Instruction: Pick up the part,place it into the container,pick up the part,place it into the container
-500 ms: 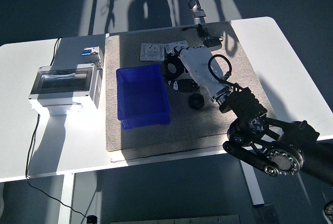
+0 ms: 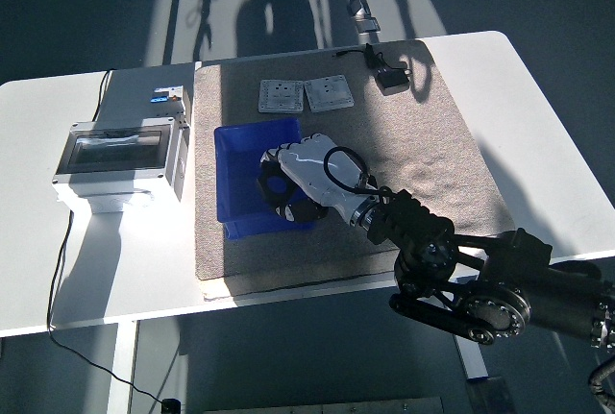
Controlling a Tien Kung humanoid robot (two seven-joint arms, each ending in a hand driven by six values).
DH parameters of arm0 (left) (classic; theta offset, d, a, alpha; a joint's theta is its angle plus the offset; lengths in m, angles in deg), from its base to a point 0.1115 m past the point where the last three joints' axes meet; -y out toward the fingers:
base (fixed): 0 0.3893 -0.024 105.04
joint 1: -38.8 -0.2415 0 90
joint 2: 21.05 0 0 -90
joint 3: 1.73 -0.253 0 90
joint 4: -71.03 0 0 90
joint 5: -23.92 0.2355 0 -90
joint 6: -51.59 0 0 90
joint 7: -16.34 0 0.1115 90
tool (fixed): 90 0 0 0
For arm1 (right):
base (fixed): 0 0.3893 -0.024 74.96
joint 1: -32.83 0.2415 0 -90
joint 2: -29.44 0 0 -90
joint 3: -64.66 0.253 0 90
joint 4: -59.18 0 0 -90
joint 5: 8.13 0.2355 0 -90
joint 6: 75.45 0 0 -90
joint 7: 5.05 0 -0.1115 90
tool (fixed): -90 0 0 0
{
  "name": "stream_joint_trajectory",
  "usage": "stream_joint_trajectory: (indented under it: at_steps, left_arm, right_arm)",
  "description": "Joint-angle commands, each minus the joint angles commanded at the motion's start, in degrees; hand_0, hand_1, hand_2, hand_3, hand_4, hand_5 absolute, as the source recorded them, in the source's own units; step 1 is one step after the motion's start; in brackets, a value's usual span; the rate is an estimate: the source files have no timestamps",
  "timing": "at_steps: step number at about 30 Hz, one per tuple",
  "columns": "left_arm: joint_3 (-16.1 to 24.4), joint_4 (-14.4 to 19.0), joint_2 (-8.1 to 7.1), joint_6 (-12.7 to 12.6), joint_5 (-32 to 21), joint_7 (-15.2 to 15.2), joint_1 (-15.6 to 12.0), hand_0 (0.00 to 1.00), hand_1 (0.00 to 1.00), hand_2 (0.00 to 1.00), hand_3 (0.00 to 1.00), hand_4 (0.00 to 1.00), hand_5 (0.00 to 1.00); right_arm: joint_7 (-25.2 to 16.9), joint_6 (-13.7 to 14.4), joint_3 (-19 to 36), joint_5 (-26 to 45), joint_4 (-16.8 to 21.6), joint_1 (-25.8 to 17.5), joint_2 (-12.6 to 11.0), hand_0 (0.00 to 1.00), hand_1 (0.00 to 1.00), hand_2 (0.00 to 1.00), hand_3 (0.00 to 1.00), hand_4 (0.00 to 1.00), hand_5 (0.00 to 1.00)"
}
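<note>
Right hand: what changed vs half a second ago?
The right hand swung left from the mat's middle to over the blue container, carrying a black part in its curled fingers. The small black part it had been beside no longer shows. The two white plates, grey box and mat stayed put.

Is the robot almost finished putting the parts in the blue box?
Not yet, it seems. The right hand is over the blue container, curled on a black part not yet let go. Two flat grey plates sit on the mat. I can't see parts already inside.
</note>
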Motion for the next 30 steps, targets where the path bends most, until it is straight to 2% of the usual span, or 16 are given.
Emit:
stream_joint_trajectory:
  at_steps: [1,2,7,8,13,14,16,18,19,20,23,25,26,30]
  left_arm:
    - [0.1,0.0,-0.02,0.0,0.1,0.0,0.0,0.715,0.720,0.705,0.481,0.930,0.998]
    - [0.2,0.0,-0.03,0.1,0.2,0.0,0.0,0.714,0.720,0.705,0.478,0.928,0.998]
    - [0.4,0.0,-0.09,0.1,0.4,0.0,0.0,0.714,0.720,0.705,0.478,0.928,0.998]
    - [0.4,0.0,-0.11,0.1,0.4,0.0,0.0,0.713,0.720,0.705,0.477,0.930,0.998]
    - [0.5,0.0,-0.16,0.1,0.5,0.0,0.0,0.713,0.720,0.705,0.477,0.930,0.998]
    - [0.5,0.0,-0.16,0.1,0.5,0.0,0.0,0.713,0.719,0.705,0.475,0.928,0.998]
    - [0.6,0.0,-0.18,0.1,0.6,0.0,0.0,0.713,0.719,0.705,0.475,0.928,0.998]
    - [0.6,0.0,-0.18,0.2,0.8,0.0,0.0,0.713,0.719,0.705,0.475,0.928,0.998]
    - [0.6,0.0,-0.19,0.2,0.8,0.0,0.0,0.713,0.719,0.705,0.475,0.928,0.998]
    - [0.7,0.0,-0.20,0.2,0.9,0.0,0.0,0.713,0.719,0.704,0.472,0.927,0.998]
    - [0.6,0.0,-0.14,0.1,0.6,-0.1,-0.1,0.713,0.719,0.704,0.472,0.927,0.998]
    - [0.5,0.0,-0.13,0.0,0.3,-0.1,-0.2,0.713,0.719,0.704,0.472,0.927,0.998]
    - [0.5,0.0,-0.13,-0.1,0.2,-0.2,-0.2,0.712,0.718,0.705,0.471,0.925,0.998]
    - [0.8,0.0,-0.10,0.0,0.7,-0.2,-0.2,0.712,0.718,0.705,0.471,0.925,0.998]
  right_arm:
    - [0.1,0.4,0.1,-0.1,-0.1,0.0,0.0,0.425,0.416,0.631,0.738,0.112,0.002]
    - [0.3,0.6,0.2,-0.2,-0.2,0.0,0.1,0.512,0.657,0.758,0.891,0.498,0.177]
    - [1.0,0.7,0.5,0.0,-0.4,-0.1,0.1,0.512,0.657,0.758,0.891,0.498,0.177]
    - [1.1,0.5,0.5,0.0,-0.4,-0.1,0.1,0.539,0.720,0.820,0.919,0.654,0.263]
    - [2.4,-2.1,0.6,-0.3,-0.2,-0.3,0.0,0.539,0.720,0.820,0.919,0.654,0.263]
    - [2.6,-2.7,0.7,-0.4,-0.1,-0.4,-0.1,0.574,0.771,0.877,0.977,0.903,0.428]
    - [2.8,-3.4,0.8,-0.6,0.2,-0.5,-0.2,0.574,0.771,0.877,0.977,0.903,0.428]
    - [2.6,-2.8,1.6,-0.5,0.5,-0.9,-0.4,0.574,0.771,0.877,0.977,0.903,0.428]
    - [2.5,-1.6,2.6,-0.3,0.7,-1.4,-0.6,0.574,0.771,0.877,0.977,0.903,0.428]
    - [2.5,-0.4,3.8,-0.1,1.0,-2.0,-0.9,0.596,0.805,0.904,0.998,0.994,0.461]
    - [4.6,2.6,7.5,-0.4,1.7,-4.3,-2.1,0.596,0.805,0.904,0.998,0.994,0.461]
    - [7.1,1.7,10.0,-1.0,1.7,-5.3,-2.9,0.596,0.805,0.904,0.998,0.994,0.461]
    - [8.7,0.3,11.2,-1.2,1.5,-5.6,-3.3,0.564,0.726,0.835,0.902,0.873,0.340]
    - [13.7,-4.9,12.2,-0.4,0.0,-6.2,-3.8,0.564,0.726,0.835,0.902,0.873,0.340]
